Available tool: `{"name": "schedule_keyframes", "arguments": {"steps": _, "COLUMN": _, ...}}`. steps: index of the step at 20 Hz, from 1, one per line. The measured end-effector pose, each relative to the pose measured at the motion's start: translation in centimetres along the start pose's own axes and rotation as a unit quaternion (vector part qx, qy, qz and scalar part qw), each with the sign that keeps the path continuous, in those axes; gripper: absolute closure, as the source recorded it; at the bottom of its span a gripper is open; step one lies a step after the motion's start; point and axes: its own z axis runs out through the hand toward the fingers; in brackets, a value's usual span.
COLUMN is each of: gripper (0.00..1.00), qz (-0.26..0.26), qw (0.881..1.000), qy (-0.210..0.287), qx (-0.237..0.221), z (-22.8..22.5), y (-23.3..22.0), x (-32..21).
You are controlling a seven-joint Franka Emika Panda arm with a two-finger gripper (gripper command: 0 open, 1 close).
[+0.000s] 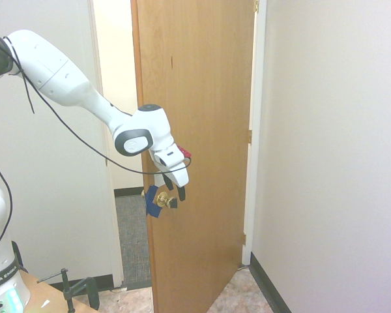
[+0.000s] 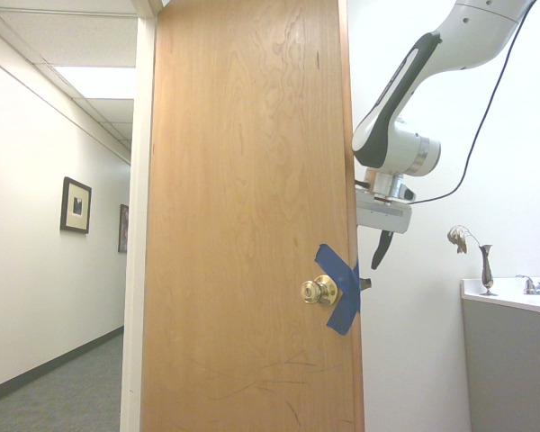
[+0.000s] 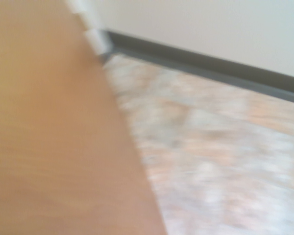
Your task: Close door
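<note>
office building | carpeted hallway (image 2: 63,396), ceiling light panel (image 2: 99,81), framed picture (image 2: 76,205), sink counter (image 2: 508,297)

Readable text: one partial brand mark only.
First ext. view, bottom left: white arm base (image 1: 1,277) carries white lettering on a dark band, cut off by the frame edge, reads approx. "ANKA EMIK". Nothing legible on the door (image 1: 199,130) or its blue tape (image 2: 340,290) in either ext. view. Wrist view too blurred for any print.
</note>
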Motion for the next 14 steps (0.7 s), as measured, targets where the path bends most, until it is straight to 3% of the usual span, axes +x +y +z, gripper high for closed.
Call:
{"name": "schedule_keyframes", "arguments": {"steps": 4, "gripper": 0.00, "qz": -0.119, "qw": 0.992, "qy": -0.027, "qx": 0.019, "z": 1.4, "y": -9.6, "x": -16.9}}
{"name": "schedule_keyframes", "arguments": {"steps": 8, "gripper": 0.00, "qz": -0.201, "qw": 0.979, "qy": -0.043, "qx": 0.013, "z": 1.0, "y": -12.0, "x": -33.8}}
{"name": "schedule_keyframes", "arguments": {"steps": 10, "gripper": 0.00, "qz": -0.207, "qw": 0.977, "qy": -0.044, "qx": -0.005, "z": 1.1, "y": -11.2, "x": -35.6}}
{"name": "schedule_keyframes", "arguments": {"steps": 14, "gripper": 0.00, "qz": -0.212, "qw": 0.974, "qy": -0.047, "qx": -0.057, "z": 1.4, "y": -6.6, "x": -31.5}}
